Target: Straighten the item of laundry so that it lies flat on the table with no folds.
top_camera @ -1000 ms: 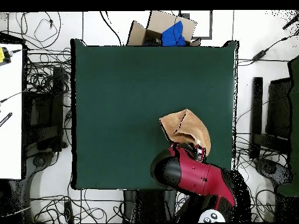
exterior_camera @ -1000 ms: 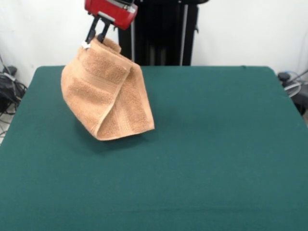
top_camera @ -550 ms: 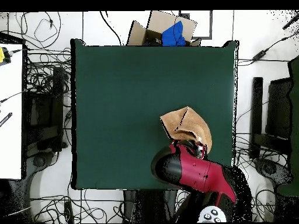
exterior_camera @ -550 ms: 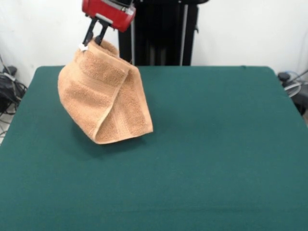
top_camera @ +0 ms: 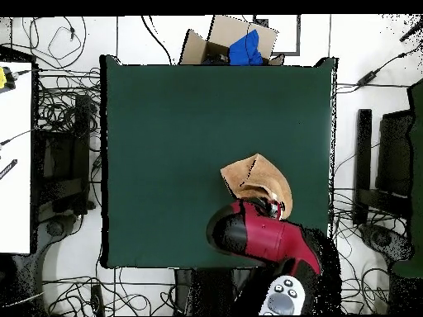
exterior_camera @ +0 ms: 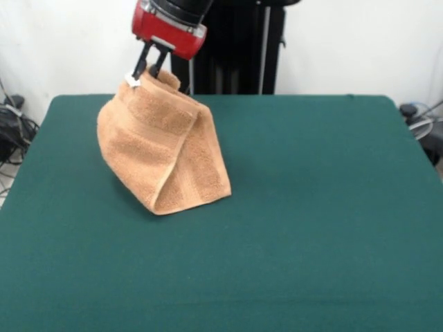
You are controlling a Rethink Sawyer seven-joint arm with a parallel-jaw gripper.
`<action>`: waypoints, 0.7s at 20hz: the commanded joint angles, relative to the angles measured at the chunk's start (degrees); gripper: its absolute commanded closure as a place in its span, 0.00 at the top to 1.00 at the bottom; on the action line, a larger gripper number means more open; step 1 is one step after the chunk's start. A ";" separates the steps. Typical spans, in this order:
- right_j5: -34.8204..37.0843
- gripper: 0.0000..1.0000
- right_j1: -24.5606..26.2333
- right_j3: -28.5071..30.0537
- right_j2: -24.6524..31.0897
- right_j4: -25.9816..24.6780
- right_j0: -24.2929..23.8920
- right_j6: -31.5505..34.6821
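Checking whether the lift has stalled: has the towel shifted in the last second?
Yes. In the front view the towel, hanging from the hand, has moved rightward and slightly lower along the table's far edge.

Red-black arm reaching down; claw point(exterior_camera: 151, 67) pinched closed, fingers near vertical.

The table point(exterior_camera: 311, 207) is a wide rectangle covered in dark green felt-like cloth, its surface smooth and even. Resting on it toward ten o'clock in the front view is the lower edge of the peach-orange towel point(exterior_camera: 163, 145), which rises from the cloth in a draped, folded cone; in the overhead view it sits toward five o'clock
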 commanded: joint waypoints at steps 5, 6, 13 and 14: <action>-2.24 0.00 4.67 -2.49 1.42 1.84 1.60 11.67; -2.36 0.00 4.97 -2.74 1.44 1.96 1.55 11.74; -3.32 0.00 7.40 -4.59 2.33 2.75 0.72 12.01; -2.82 0.00 7.49 -5.17 2.73 2.87 0.35 11.70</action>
